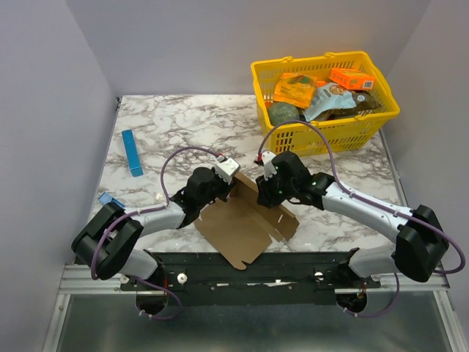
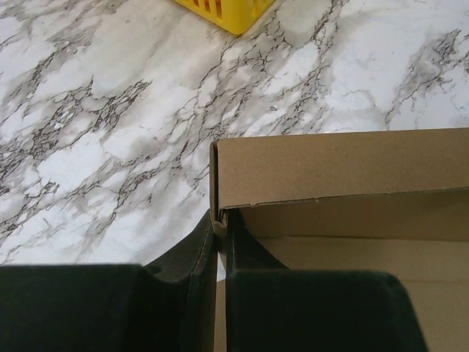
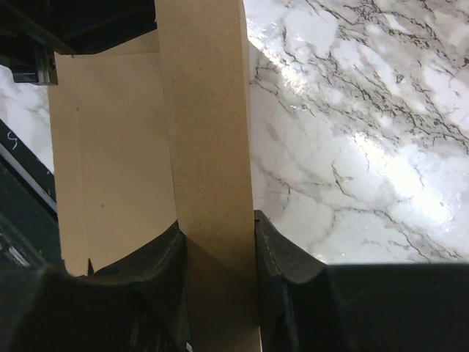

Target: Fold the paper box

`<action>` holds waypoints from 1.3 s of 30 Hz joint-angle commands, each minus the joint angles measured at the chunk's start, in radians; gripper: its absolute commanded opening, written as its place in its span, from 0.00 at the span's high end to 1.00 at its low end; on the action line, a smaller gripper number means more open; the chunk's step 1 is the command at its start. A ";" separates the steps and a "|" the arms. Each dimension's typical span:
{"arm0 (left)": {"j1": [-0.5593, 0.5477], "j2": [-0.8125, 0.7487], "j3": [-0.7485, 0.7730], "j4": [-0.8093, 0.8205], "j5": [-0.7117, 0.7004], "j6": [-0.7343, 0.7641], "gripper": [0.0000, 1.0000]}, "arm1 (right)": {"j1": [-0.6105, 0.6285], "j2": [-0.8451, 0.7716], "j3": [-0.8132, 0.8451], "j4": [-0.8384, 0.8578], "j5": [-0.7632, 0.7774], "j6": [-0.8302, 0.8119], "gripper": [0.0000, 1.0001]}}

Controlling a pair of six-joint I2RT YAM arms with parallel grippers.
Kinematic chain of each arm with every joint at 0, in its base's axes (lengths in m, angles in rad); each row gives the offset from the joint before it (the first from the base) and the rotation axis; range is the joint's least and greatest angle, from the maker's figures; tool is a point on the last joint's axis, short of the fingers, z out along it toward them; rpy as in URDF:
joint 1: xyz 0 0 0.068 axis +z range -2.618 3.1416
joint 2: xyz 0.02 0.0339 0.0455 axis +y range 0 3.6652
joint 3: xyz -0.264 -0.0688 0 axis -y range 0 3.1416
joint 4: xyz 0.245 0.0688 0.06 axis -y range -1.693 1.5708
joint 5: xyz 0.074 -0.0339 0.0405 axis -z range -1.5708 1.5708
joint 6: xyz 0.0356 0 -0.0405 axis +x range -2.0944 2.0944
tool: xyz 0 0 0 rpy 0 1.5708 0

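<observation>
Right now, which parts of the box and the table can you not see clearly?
- Top view: both wrists cover the far corners of the paper box, hiding the jaws' contact.
- Left wrist view: the box runs off the right edge; the yellow basket is cut by the top edge.
- Right wrist view: the raised flap stands between the right jaws; whether they press it is unclear.

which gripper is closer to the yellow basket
Right. The right gripper is at the paper box's raised flap nearer the yellow basket; the left gripper is at the left flap, farther from the basket.
</observation>
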 commanded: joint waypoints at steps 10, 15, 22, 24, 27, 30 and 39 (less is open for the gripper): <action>0.011 -0.019 -0.040 -0.058 -0.070 -0.034 0.39 | 0.001 -0.004 0.040 -0.018 0.119 -0.008 0.67; 0.026 0.008 -0.029 -0.009 -0.019 -0.030 0.38 | 0.001 -0.019 0.037 -0.020 0.118 -0.024 0.67; 0.031 0.039 -0.020 0.049 0.027 -0.011 0.56 | 0.001 -0.021 0.033 -0.011 0.095 -0.034 0.68; 0.031 0.044 -0.017 0.067 0.026 -0.009 0.59 | 0.001 -0.024 0.032 -0.005 0.090 -0.037 0.69; 0.031 0.065 0.000 0.097 0.064 0.009 0.66 | 0.001 -0.030 0.029 -0.001 0.092 -0.042 0.69; 0.029 0.099 0.029 0.106 0.104 0.000 0.68 | 0.001 -0.031 0.027 -0.001 0.090 -0.044 0.69; 0.020 0.105 0.020 0.167 0.148 -0.034 0.73 | 0.001 -0.024 0.029 0.000 0.116 -0.047 0.71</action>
